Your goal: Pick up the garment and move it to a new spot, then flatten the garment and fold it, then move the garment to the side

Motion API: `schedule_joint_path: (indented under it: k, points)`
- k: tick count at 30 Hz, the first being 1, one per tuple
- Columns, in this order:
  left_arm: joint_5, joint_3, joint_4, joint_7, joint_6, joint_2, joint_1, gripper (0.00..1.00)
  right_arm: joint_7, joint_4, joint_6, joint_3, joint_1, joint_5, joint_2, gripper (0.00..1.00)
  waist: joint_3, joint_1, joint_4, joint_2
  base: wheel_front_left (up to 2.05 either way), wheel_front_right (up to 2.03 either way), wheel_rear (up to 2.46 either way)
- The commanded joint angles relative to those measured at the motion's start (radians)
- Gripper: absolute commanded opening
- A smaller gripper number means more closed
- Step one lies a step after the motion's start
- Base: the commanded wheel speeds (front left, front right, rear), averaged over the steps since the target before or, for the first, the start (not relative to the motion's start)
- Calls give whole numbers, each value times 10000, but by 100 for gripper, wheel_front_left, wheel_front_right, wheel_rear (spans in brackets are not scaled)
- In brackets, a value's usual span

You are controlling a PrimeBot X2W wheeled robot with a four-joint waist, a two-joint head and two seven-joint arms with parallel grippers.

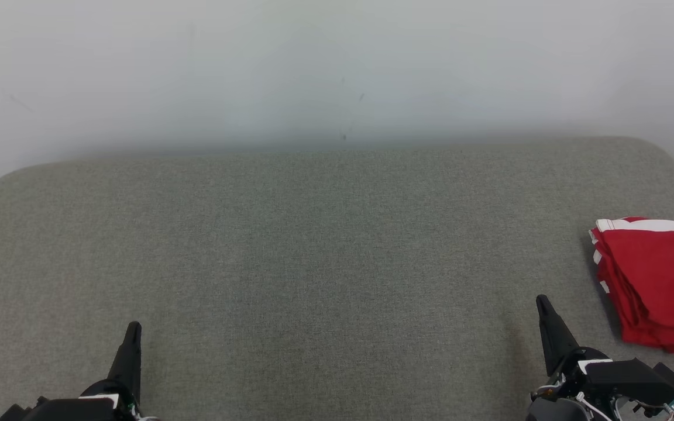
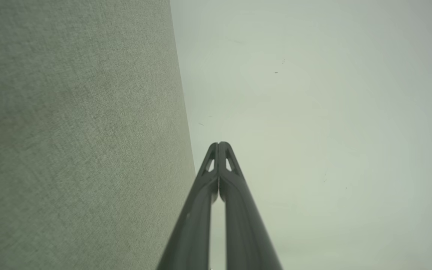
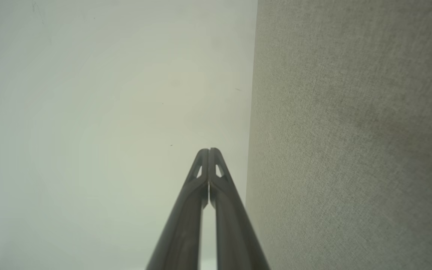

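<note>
Two end effectors rest low in the head view, left end effector (image 1: 133,327) and right end effector (image 1: 543,303) both pinched shut and empty; the red garment (image 1: 659,280) lies folded at the right edge of the grey tabletop (image 1: 313,263). Left wrist view: closed, gripping nothing. Right wrist view: likewise. The move-aside step looks finished; next calls only for keeping clear

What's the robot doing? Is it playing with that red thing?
Right now the robot isn't holding anything. The red garment with white stripes lies in a folded pile at the right side of the grey padded surface. The left gripper and right gripper are both shut and empty, resting low at the near edge. The right one is closest to the garment but not touching it.
</note>
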Motion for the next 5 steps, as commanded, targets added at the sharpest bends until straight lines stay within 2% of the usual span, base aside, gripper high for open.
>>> schedule_joint_path:
  k: [1, 5]
  points:
    - [-48, 27, 5, -2, -15, 30, -96, 0, 21, -27, -21, 1, -46, 19, 27, 0, 0, 1, 0, 0, 0, 0, 0]
    - [-48, 27, 2, -2, -15, 30, -96, 0, 21, -27, -21, 1, -46, 19, 27, 0, 0, 1, 0, 0, 0, 0, 0]
